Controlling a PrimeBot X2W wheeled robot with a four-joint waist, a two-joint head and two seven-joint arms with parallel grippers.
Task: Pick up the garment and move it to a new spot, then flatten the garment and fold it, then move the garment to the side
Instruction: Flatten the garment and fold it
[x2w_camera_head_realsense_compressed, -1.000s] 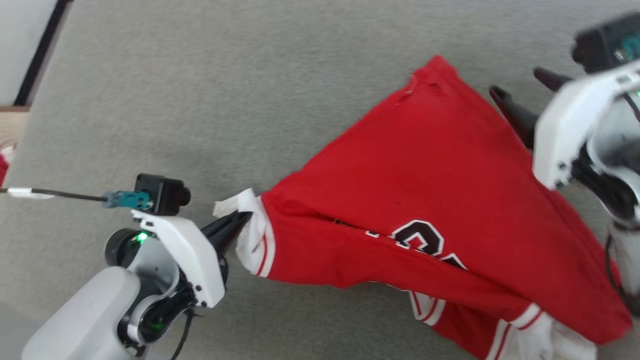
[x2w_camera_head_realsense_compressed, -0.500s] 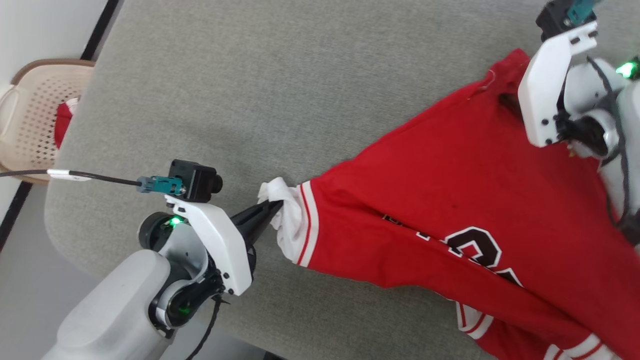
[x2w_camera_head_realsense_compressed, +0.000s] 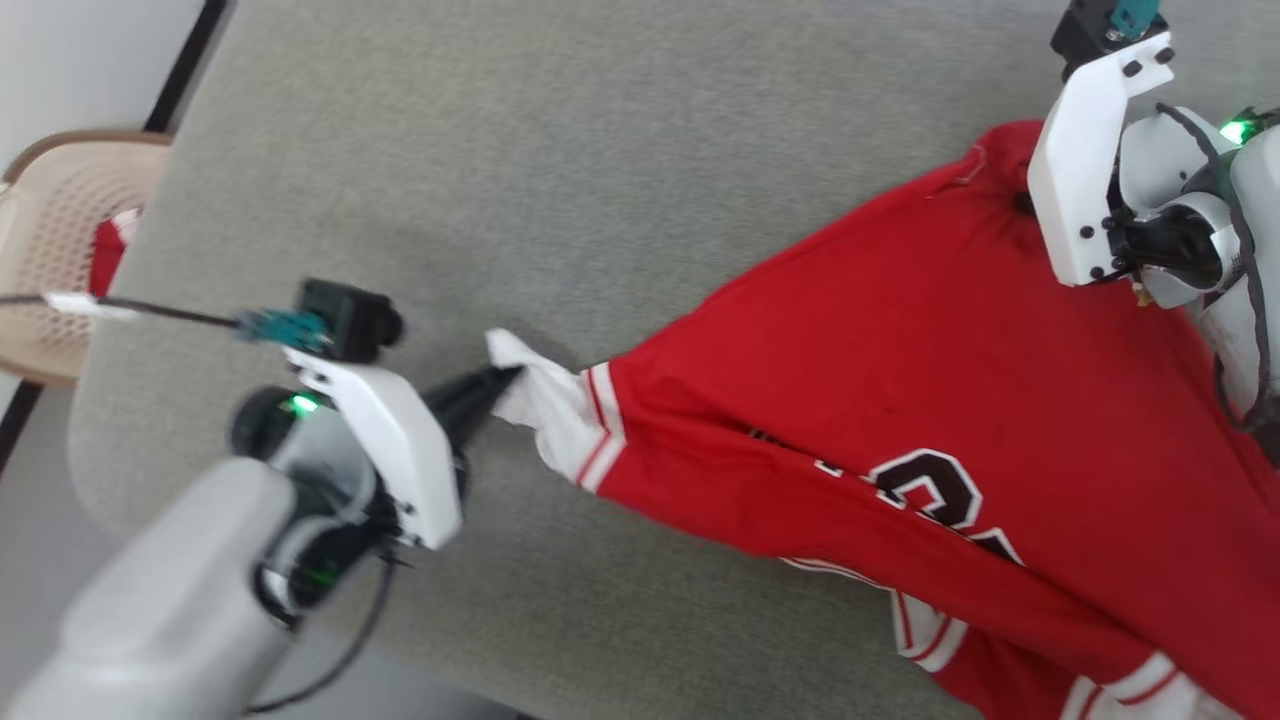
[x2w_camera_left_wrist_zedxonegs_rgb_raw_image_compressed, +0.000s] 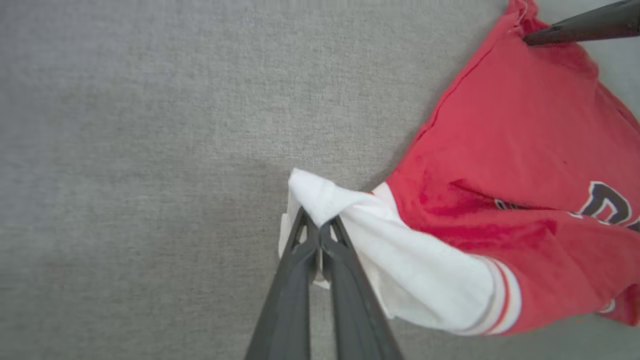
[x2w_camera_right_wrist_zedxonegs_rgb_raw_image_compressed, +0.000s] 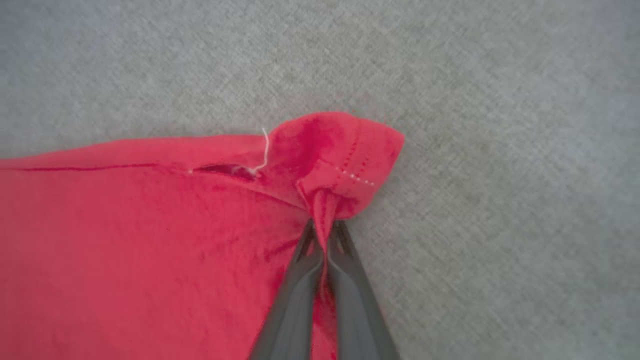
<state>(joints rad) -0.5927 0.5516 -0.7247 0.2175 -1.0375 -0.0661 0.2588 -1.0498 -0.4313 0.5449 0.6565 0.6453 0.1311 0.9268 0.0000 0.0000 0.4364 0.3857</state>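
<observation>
Fig.: flattening stage, fold not yet begun. L gripper (x2w_camera_left_wrist_zedxonegs_rgb_raw_image_compressed: 317, 230) is pinched shut on the tip of the white sleeve (x2w_camera_left_wrist_zedxonegs_rgb_raw_image_compressed: 400, 270), toward the near-left corner of the grey cushion (x2w_camera_head_realsense_compressed: 600, 150). R gripper (x2w_camera_right_wrist_zedxonegs_rgb_raw_image_compressed: 325, 235) is pinched shut on a red corner (x2w_camera_right_wrist_zedxonegs_rgb_raw_image_compressed: 340, 155), prob. the hem, by the far-right edge. The garment (x2w_camera_head_realsense_compressed: 900, 380) stretches between them, creased, numerals part-hidden in a fold, trailing to the near-right edge. Next: draw the grips apart evenly, then lower the cloth flat w/o dragging.

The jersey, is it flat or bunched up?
Bunched, not flat: the jersey lies in folds, left tool pinching a white sleeve, right tool pinching a red corner.
</observation>
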